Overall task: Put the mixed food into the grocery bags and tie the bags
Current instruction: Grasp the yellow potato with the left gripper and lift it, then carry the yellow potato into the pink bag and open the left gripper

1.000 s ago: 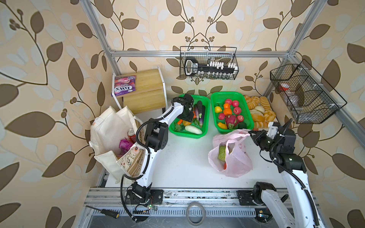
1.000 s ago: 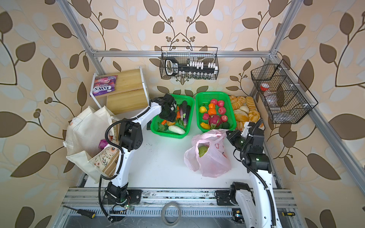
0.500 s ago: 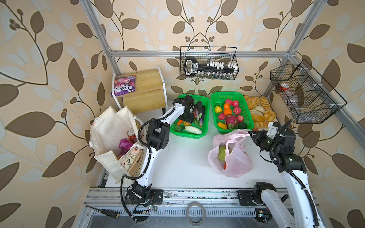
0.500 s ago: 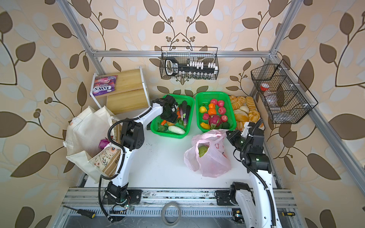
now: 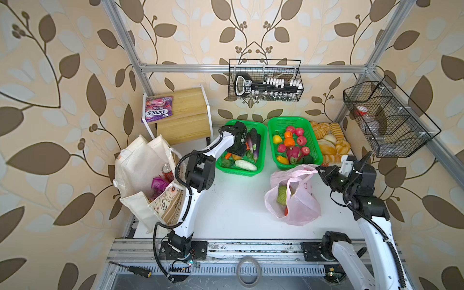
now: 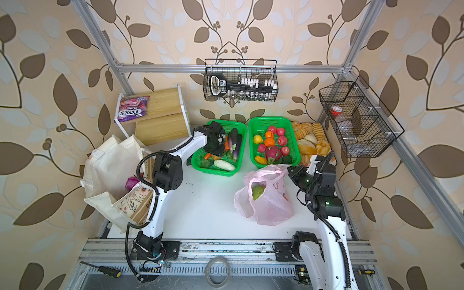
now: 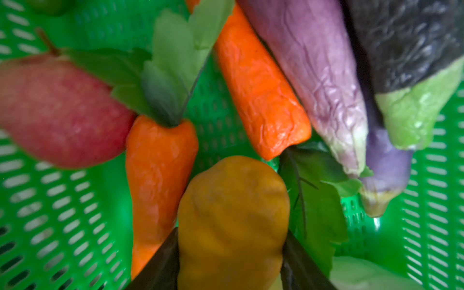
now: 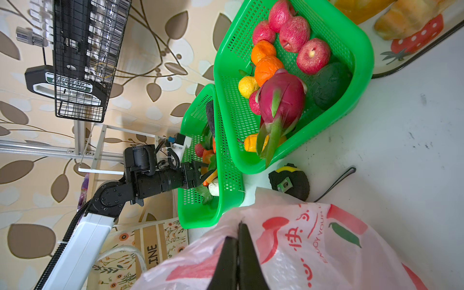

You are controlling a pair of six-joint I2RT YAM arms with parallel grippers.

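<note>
Down inside the green vegetable basket [image 7: 62, 213], the left end effector [image 7: 231, 234] is grasping a brown potato [image 7: 233, 200], right beside an orange carrot [image 7: 158, 163]. Across the white desk [image 5: 233, 208], the right end effector [image 8: 238, 241] is clenched on the rim of the pink plastic bag [image 8: 313, 251]. A green cabbage [image 5: 282, 195] sits inside that bag.

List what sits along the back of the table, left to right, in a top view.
shelf → vegetable basket → fruit basket → bread
</note>
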